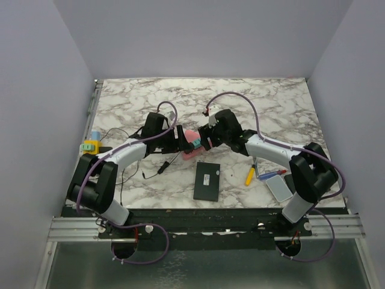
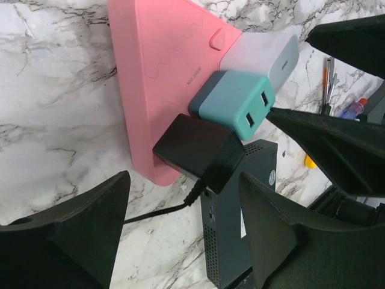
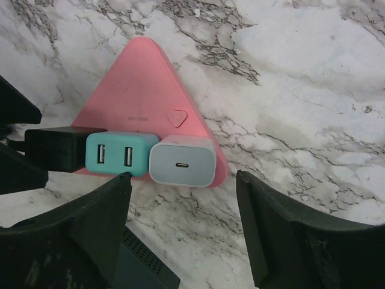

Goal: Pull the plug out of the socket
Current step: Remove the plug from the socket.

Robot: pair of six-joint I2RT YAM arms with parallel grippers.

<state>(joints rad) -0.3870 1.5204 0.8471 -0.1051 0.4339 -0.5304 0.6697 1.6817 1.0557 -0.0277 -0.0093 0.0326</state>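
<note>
Left wrist: left gripper point(image 2: 183, 198) spread, black plug point(image 2: 198, 150) at centre, seated in socket point(image 2: 150, 72). Likewise right gripper point(image 3: 181, 180), white plug point(image 3: 181, 162) at centre. Better: one pins socket, other pulls straight.

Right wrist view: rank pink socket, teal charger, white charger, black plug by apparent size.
1. pink socket
2. white charger and teal charger: look about alike
3. black plug: looks slightly smaller, but its left edge is unclear

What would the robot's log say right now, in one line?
left gripper: open, by black plug | right gripper: open, by white plug | socket: nothing pulled out
</note>
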